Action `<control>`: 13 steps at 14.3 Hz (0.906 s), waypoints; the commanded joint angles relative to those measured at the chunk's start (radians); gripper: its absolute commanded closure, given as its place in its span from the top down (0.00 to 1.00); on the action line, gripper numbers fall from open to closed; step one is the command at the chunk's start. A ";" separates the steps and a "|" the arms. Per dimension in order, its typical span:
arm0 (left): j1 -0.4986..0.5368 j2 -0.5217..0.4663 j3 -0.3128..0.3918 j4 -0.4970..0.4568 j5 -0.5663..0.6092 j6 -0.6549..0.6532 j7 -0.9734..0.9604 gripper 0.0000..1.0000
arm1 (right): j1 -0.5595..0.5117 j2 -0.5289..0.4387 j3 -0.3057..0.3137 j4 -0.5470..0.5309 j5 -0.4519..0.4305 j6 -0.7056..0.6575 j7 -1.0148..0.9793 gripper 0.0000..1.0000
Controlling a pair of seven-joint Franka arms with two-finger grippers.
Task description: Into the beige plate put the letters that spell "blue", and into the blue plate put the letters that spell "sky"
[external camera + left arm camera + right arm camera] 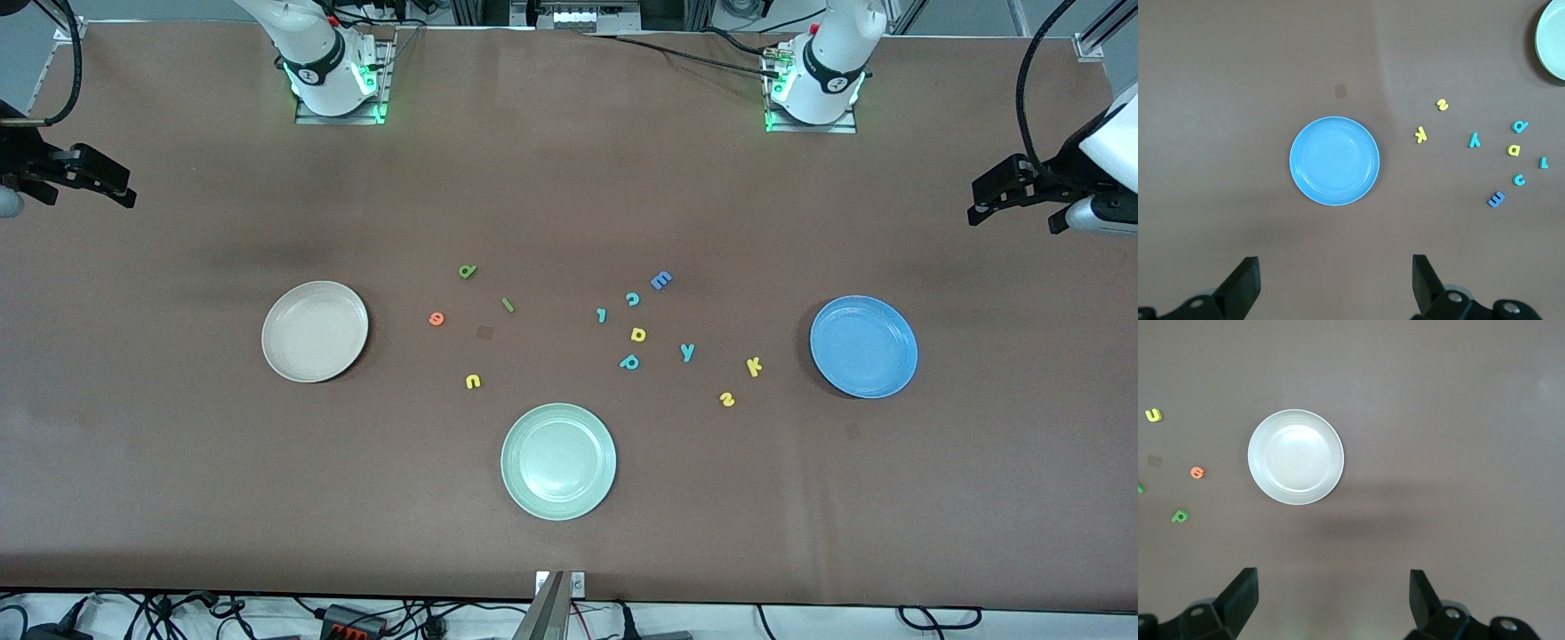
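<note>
Front view: brown table [569, 178]; left pincer [996, 197] and right pincer [107, 182] wide.

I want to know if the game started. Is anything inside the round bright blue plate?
Nothing lies in the round bright blue plate; its whole bare inside shows. The small yellow foam k sits on the brown table beside it. What is under the plate is covered.

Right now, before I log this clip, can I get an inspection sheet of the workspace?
Surface: brown table, small dark patch.
Job's things: beige plate and blue plate empty; green b, l, orange e, yellow u, s, k, teal y loose between them.
Clutter: pale green plate, five spare letters.
Grippers: left gripper and right gripper open, waiting at the table ends.
Cables: along the edges.
Surroundings: white arm bases at the back edge, pale floor around the table.
</note>
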 commanded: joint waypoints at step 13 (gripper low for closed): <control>0.003 0.031 -0.005 0.020 -0.005 -0.028 -0.006 1.00 | -0.003 0.003 0.007 -0.007 -0.013 -0.009 -0.011 1.00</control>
